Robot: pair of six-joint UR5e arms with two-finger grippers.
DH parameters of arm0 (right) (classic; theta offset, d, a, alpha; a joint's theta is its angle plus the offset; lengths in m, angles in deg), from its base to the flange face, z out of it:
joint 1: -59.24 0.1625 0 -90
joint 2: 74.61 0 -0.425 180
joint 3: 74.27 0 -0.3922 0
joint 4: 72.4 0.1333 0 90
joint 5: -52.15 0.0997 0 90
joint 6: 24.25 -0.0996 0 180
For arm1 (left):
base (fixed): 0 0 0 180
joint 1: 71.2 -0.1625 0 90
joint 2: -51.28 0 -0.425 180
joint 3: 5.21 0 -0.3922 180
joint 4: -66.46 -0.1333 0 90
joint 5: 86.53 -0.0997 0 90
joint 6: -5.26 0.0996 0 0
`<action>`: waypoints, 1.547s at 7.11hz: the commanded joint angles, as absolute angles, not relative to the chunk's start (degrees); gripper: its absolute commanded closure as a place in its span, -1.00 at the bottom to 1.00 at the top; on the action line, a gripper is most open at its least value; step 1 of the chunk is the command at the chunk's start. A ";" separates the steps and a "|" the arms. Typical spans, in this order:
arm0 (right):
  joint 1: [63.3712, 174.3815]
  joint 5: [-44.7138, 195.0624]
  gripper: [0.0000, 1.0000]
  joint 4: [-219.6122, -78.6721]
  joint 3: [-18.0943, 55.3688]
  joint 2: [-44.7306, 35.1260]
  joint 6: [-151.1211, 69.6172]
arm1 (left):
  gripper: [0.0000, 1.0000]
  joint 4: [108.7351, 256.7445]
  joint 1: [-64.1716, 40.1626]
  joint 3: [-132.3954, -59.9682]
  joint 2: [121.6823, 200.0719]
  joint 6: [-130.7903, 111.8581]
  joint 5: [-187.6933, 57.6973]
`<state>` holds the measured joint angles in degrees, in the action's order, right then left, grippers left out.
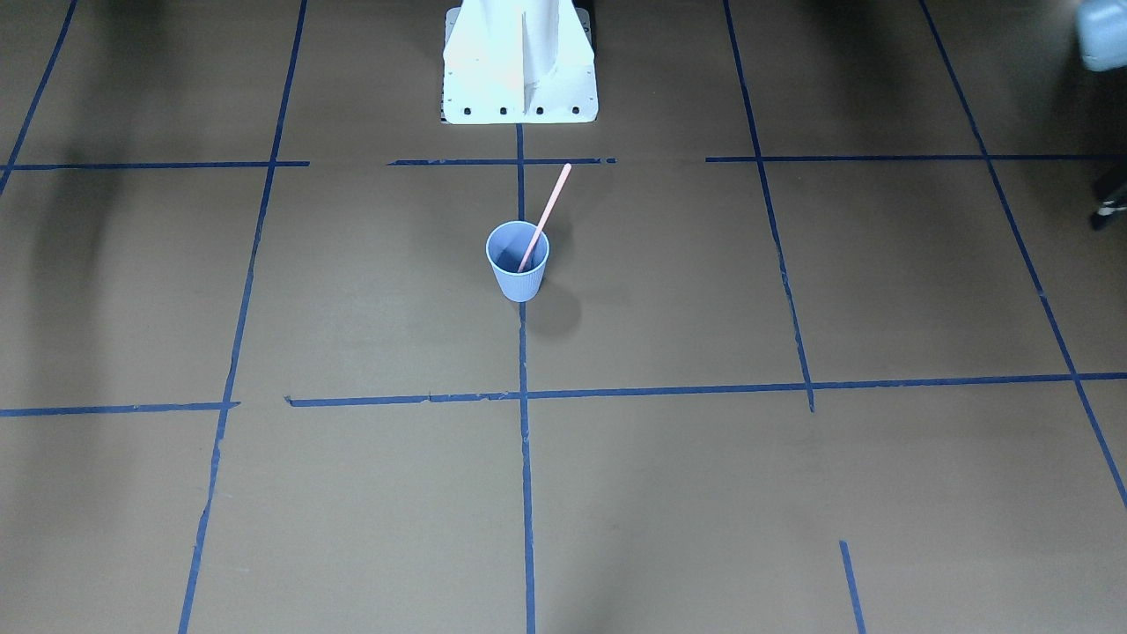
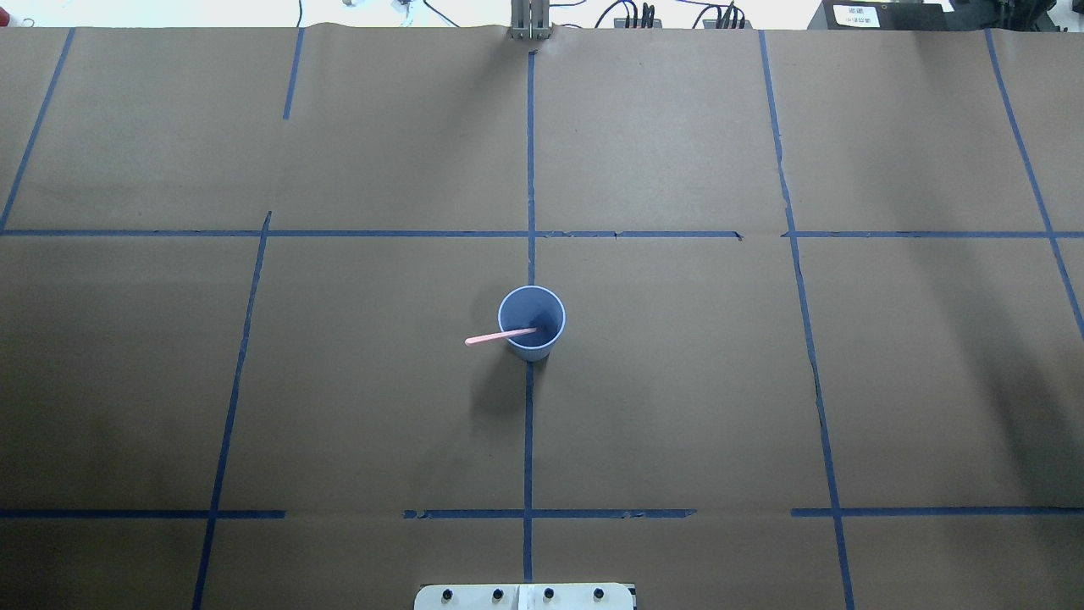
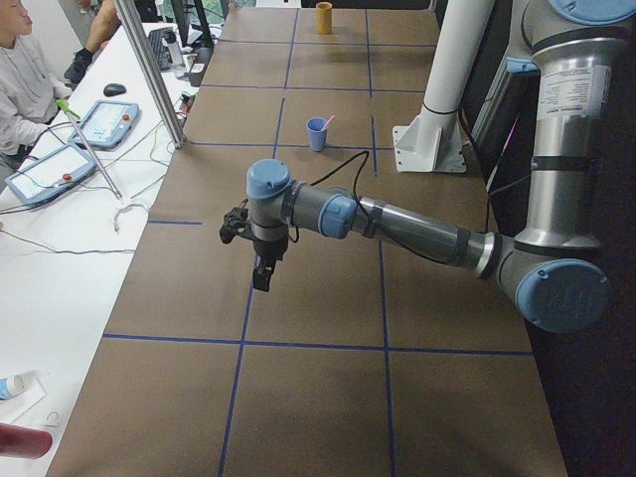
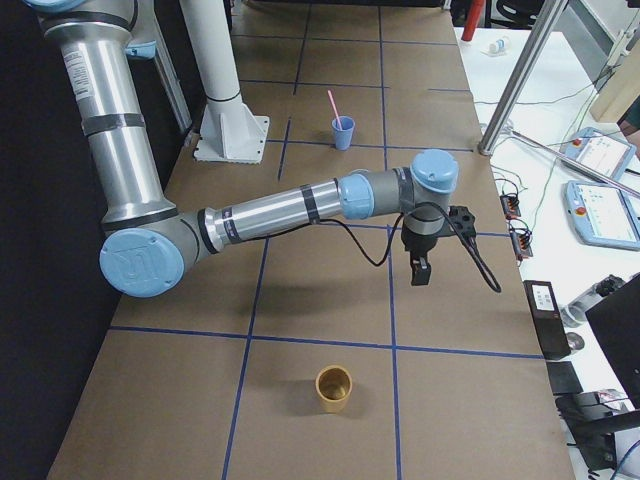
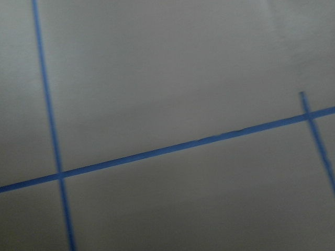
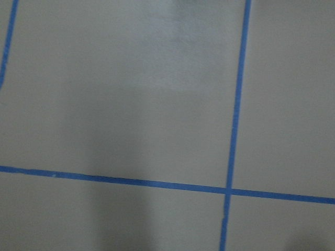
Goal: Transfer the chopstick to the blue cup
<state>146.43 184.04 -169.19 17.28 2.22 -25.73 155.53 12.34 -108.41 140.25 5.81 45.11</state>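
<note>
Brown paper crossed by blue tape lines [image 2: 530, 169] covers the table [image 2: 677, 407]. Over its left end the left pincer [image 3: 261, 275] hangs pointing down; whether it is wide or narrow cannot be told. At the middle the blue cup [image 2: 533, 352] stands upright on a tape line; the chopstick [image 2: 491, 338] sits inside, leaning over the rim toward the robot's left. Over the right end the right pincer [image 4: 422, 270] hangs likewise, its spread unreadable; 1 tan cup [image 4: 334, 388] stands nearer that end.

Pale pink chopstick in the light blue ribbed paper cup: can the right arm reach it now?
Probably yes: the chopstick leans out above the cup, with nothing between it and the right gripper.
</note>
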 commanded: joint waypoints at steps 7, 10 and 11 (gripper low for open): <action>150.47 182.58 -1.00 -169.77 19.09 11.66 -9.65 | -1.00 148.30 16.60 -102.78 140.57 8.35 50.12; 150.30 183.37 -1.00 -169.78 21.18 16.96 -8.96 | -1.00 148.63 16.69 -102.60 139.61 8.86 50.49; 150.13 183.98 -1.00 -169.78 21.79 16.97 -9.22 | -1.00 149.07 16.86 -104.77 139.00 9.30 49.88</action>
<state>150.28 183.45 -169.78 21.26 16.35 -9.25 148.61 16.74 -103.06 139.59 8.78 50.31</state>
